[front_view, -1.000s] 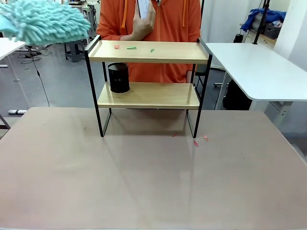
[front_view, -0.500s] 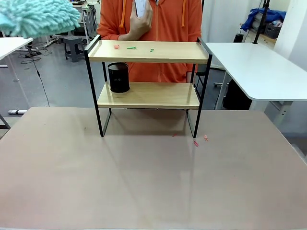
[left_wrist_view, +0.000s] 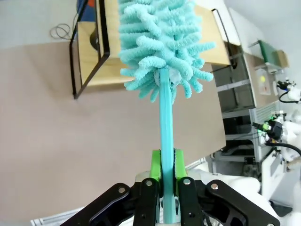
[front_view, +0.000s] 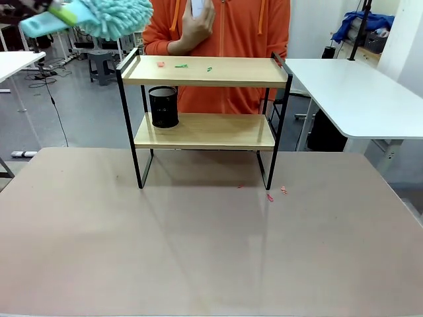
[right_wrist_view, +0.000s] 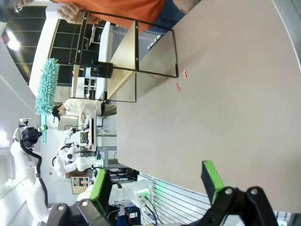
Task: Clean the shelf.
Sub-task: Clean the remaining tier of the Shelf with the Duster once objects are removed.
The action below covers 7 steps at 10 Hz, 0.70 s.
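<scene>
The shelf stands at the table's far side, with small pink and green scraps on its top board and a black cup on the lower one. A fluffy teal duster hangs in the air just left of the top board's left end. My left gripper is shut on its teal handle, and the duster head points toward the shelf. My right gripper stands open and empty over the near table, far from the shelf.
A person in an orange hoodie stands right behind the shelf, one hand holding a white object. Pink scraps lie on the brown table by the shelf's right front leg. A white table stands at the right.
The duster has swung right, from the picture's top left corner to beside the shelf's upper left end, and its handle now shows. The person has shifted slightly right.
</scene>
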### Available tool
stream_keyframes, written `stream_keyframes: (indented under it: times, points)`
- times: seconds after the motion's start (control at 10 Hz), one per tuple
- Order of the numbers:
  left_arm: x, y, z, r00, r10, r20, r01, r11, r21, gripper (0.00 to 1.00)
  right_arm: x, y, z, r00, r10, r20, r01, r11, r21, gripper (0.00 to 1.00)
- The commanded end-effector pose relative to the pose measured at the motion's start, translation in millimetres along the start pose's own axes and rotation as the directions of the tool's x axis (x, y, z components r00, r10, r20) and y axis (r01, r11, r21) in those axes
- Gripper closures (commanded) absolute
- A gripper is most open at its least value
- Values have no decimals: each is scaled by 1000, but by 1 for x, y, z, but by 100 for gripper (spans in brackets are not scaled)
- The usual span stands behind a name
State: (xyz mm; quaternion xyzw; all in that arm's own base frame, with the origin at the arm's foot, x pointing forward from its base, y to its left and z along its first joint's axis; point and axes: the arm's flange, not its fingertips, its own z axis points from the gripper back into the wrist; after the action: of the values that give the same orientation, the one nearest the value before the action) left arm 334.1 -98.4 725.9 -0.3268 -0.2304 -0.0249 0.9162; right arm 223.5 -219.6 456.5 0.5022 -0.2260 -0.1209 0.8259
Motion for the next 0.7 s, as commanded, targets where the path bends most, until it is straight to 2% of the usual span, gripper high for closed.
stream_keyframes:
  times: [0.0, 0.2, 0.3, 0.6]
  points:
    - [18, -15, -27, 1000, 6, -25, -5, 997, 72, 88, 0, 1, -3, 1000, 26, 13, -26, 999, 19, 0]
    - [23, -18, -48, 1000, 11, -27, -8, 993, 120, 88, 0, 1, -3, 1000, 26, 13, -26, 999, 19, 0]
    - [25, -14, -53, 999, 22, -37, -17, 991, 133, 100, 0, 1, -3, 1000, 26, 13, -26, 999, 19, 0]
    - [30, -6, -76, 999, 29, -32, -23, 983, 181, 100, 0, 1, -3, 1000, 26, 13, -26, 999, 19, 0]
